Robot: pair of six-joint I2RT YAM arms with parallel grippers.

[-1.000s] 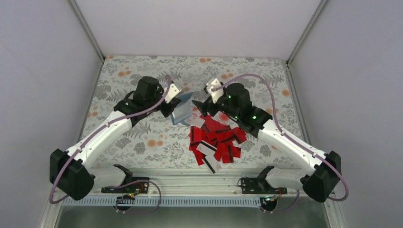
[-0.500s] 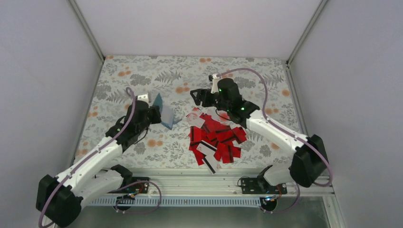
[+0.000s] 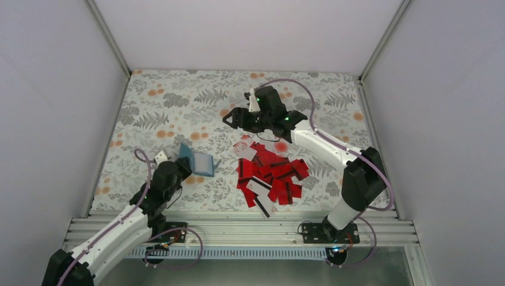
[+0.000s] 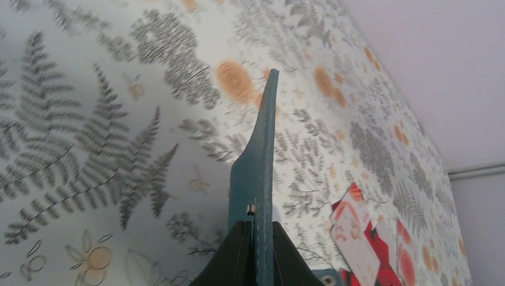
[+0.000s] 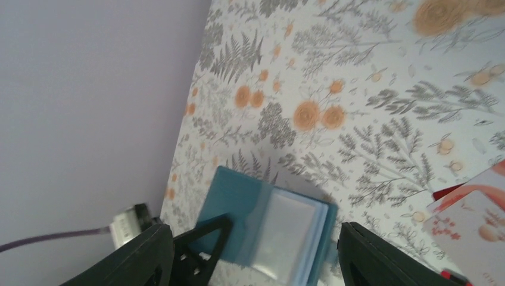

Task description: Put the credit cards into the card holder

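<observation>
the card holder (image 3: 201, 161) is open, at 9 o'clock from the pile of credit cards (image 3: 271, 176) on the desk (image 3: 178, 101). the left claw (image 3: 186, 161), tucked near its base, pinches the holder's edge tight. the right claw (image 3: 232, 119) reaches out at 11 o'clock from the pile, fingers apart, holding nothing.

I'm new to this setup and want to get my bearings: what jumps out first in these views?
The heap of red credit cards in the middle of the floral table draws the eye first. Next comes the teal card holder, pinched by the left end effector near the table's front left, its clear pockets showing. The right end effector hangs open beyond the pile, holding nothing.
</observation>
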